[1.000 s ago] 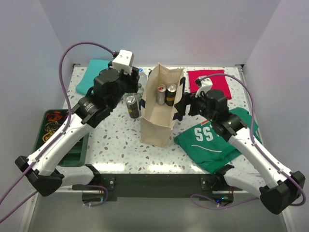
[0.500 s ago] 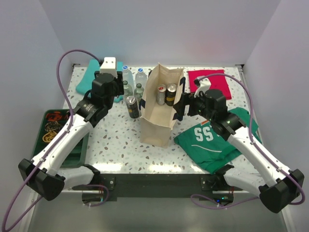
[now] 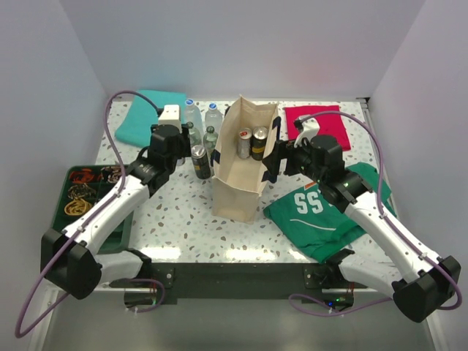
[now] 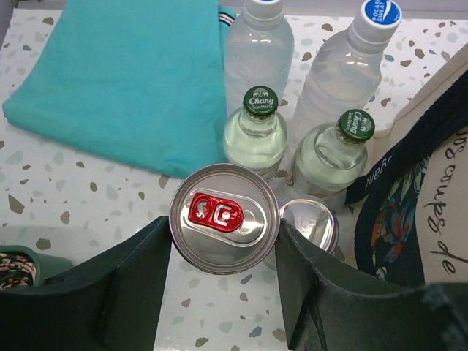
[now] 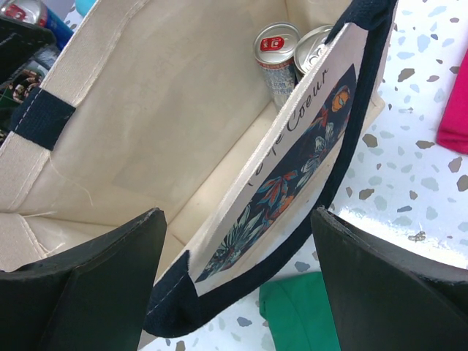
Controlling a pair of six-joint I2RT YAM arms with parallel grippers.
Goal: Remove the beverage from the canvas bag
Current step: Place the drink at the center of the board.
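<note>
The canvas bag (image 3: 238,186) stands upright mid-table, mouth open, with two cans (image 3: 251,142) inside at its far end; the right wrist view shows them too (image 5: 278,51). My right gripper (image 3: 274,162) is open wide across the bag's right wall (image 5: 292,146): one finger is inside the bag, the other outside, and neither presses it. A red-tabbed can (image 3: 199,159) is held in the air left of the bag. My left gripper (image 4: 223,223) is part open, its fingertips (image 4: 146,278) gripping that can (image 4: 224,197).
Two plastic bottles (image 3: 191,113) and two green-capped glass bottles (image 4: 259,131) stand behind the can. A teal cloth (image 3: 142,121) lies back left, a red cloth (image 3: 322,124) back right, a green jersey (image 3: 322,212) front right. A dark green tray (image 3: 121,234) sits left.
My left arm came down and moved to the left, carrying the can. The right arm and the bag have not moved.
</note>
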